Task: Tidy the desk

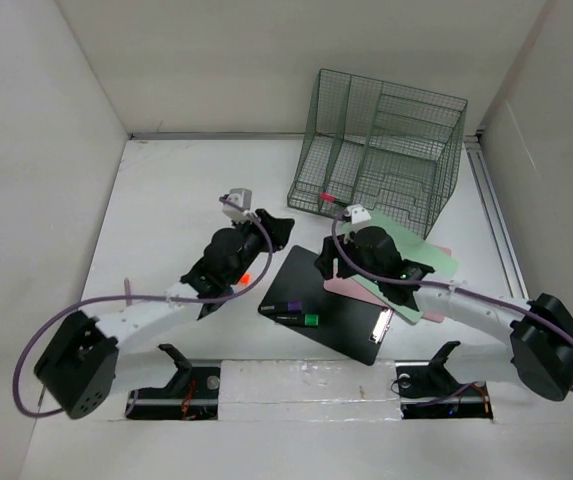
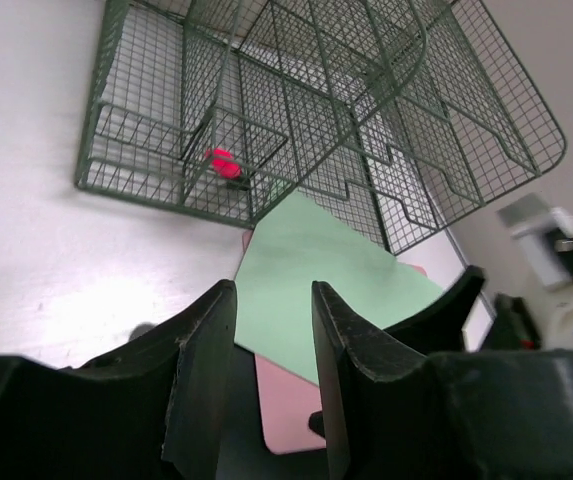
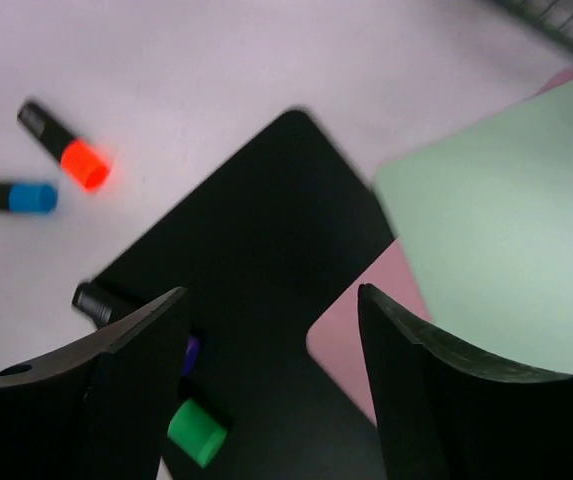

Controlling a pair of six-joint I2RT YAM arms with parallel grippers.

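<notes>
My left tool [image 2: 272, 300] fills the bottom of its wrist view. Its two dark fingers are parted by a narrow gap, with nothing between them. My right tool [image 3: 271, 300] is spread wide and is also empty. Both hover over the middle of the white bench [image 1: 166, 190], which stretches beneath everything and is walled by white panels.

Under my right tool a black clipboard [image 1: 331, 305] lies flat on the bench. A pink sheet [image 1: 344, 285] overlaps its right edge, and a pale green sheet [image 1: 421, 262] lies on top of the pink one. A purple-capped marker [image 1: 288, 308] and a green-capped marker [image 1: 309, 320] rest side by side on the clipboard's near left corner.

Just left of the clipboard, on the bare bench, are an orange-capped marker [image 3: 66, 148] and a blue-capped marker [image 3: 11, 197], near each other but not touching.

At the far right of the bench stands a dark green wire rack [image 1: 386, 150]. A small bright pink-red object [image 2: 224, 165] sits low inside its front; I cannot tell what it is.
</notes>
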